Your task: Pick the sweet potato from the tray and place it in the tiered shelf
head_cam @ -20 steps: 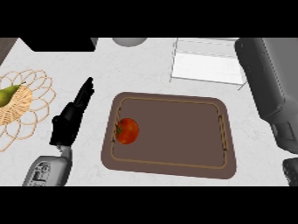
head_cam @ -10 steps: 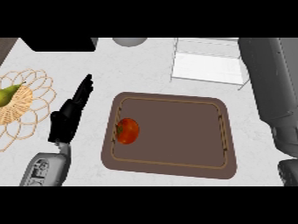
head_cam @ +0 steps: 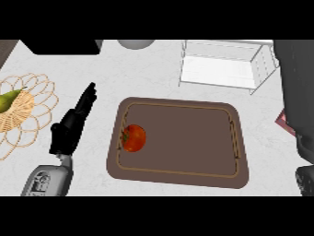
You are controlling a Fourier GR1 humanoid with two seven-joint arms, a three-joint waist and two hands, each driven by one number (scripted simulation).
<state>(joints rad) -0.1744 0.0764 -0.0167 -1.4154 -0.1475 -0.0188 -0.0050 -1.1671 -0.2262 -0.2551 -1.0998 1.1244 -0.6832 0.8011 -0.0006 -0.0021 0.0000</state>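
Pale, faintly marbled worktop (head_cam: 152, 73) carries a flat brown rounded-rectangle tray (head_cam: 186, 138) with a thin raised rim. A glossy red-orange rounded vegetable (head_cam: 133, 137) lies by the tray's left rim. A white wire tiered shelf (head_cam: 217, 71) stands behind the tray. A looped wicker mat (head_cam: 23, 138) at the left holds a green pear (head_cam: 2, 102). The black left hand (head_cam: 71, 126) lies beside the tray, fingers straight, holding nothing.

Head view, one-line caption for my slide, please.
Sweet potato lies at the left of the brown tray; open left hand beside it, white shelf behind.
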